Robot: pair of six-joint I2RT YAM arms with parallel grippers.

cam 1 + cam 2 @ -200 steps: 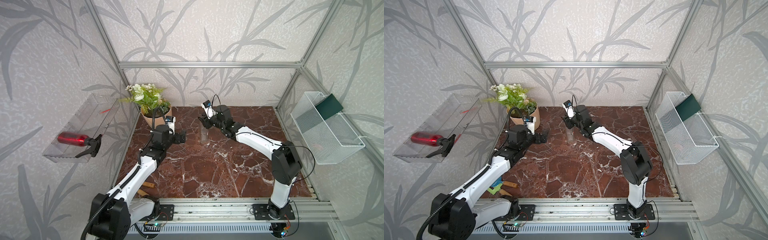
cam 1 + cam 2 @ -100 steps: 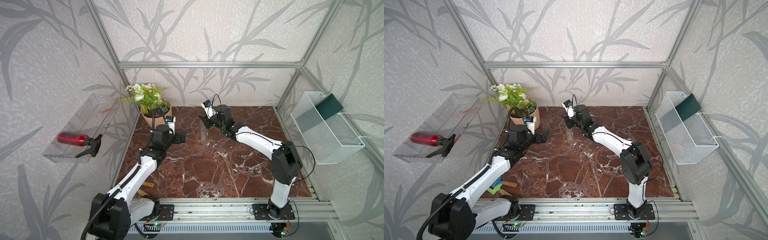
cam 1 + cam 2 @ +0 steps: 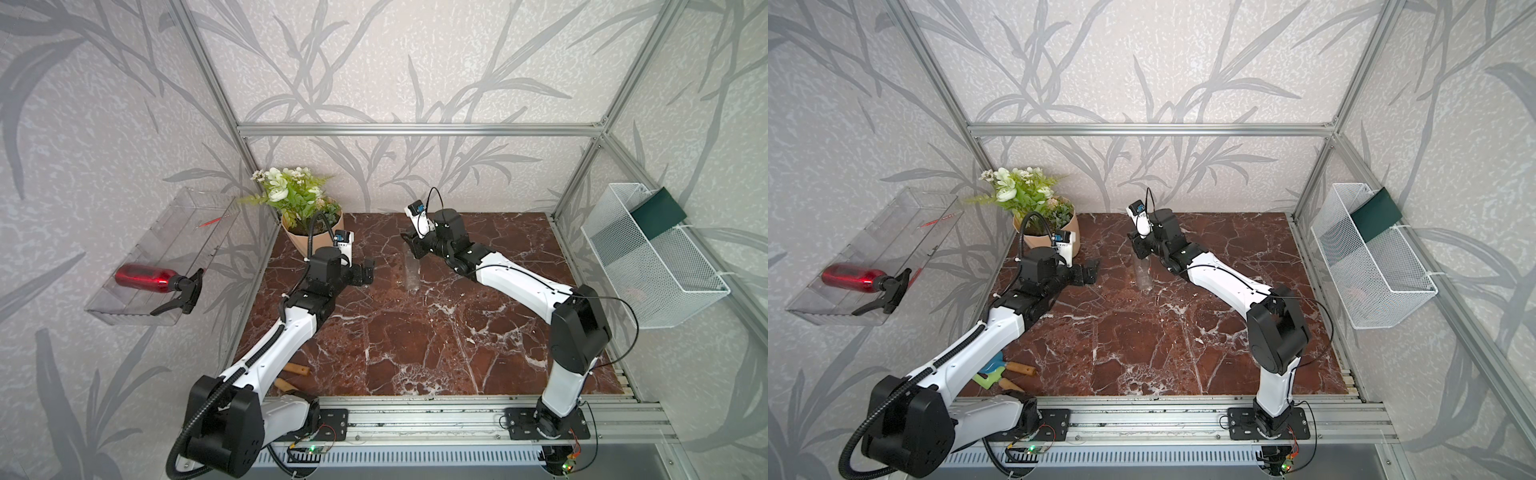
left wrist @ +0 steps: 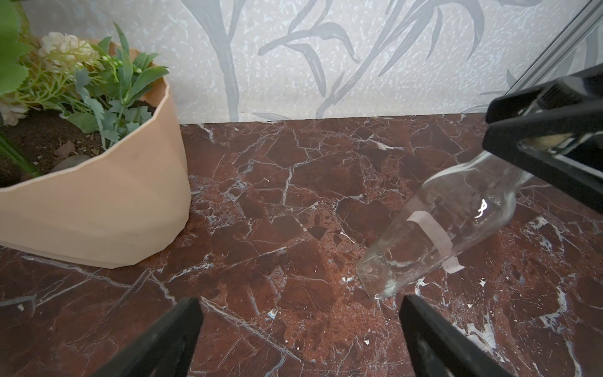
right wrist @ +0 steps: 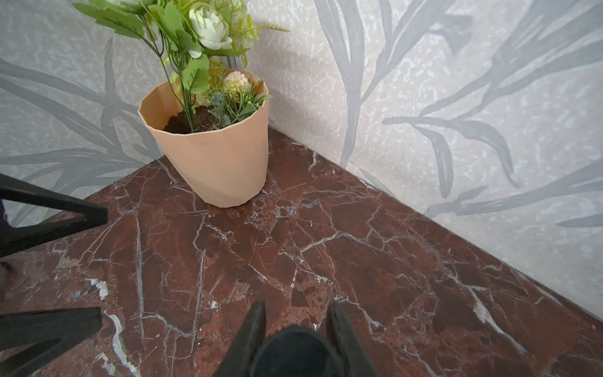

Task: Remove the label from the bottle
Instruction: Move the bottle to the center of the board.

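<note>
The clear bottle (image 3: 411, 270) (image 3: 1143, 274) stands upright on the marble table (image 3: 415, 345), toward the back middle. My right gripper (image 3: 412, 246) (image 3: 1140, 246) comes from above and is shut on the bottle's top; in the right wrist view its jaws (image 5: 295, 310) hug the black cap (image 5: 293, 352). The left wrist view shows the bottle (image 4: 456, 209) with the label (image 4: 430, 233), a white strip wrapped around its lower body with one end sticking out. My left gripper (image 3: 365, 270) (image 4: 298, 306) is open, well above the table just left of the bottle, holding nothing.
A tan flower pot (image 3: 309, 243) stands in the back left corner, close behind my left wrist. A red spray bottle (image 3: 145, 277) lies on a clear wall shelf at left. A white wire basket (image 3: 652, 257) hangs on the right wall. Small tools (image 3: 1000, 374) lie at the front left.
My right gripper's jaws have closed in on the bottle's cap. Both arms stay about where they were; the bottle's foot has shifted slightly to the front.
</note>
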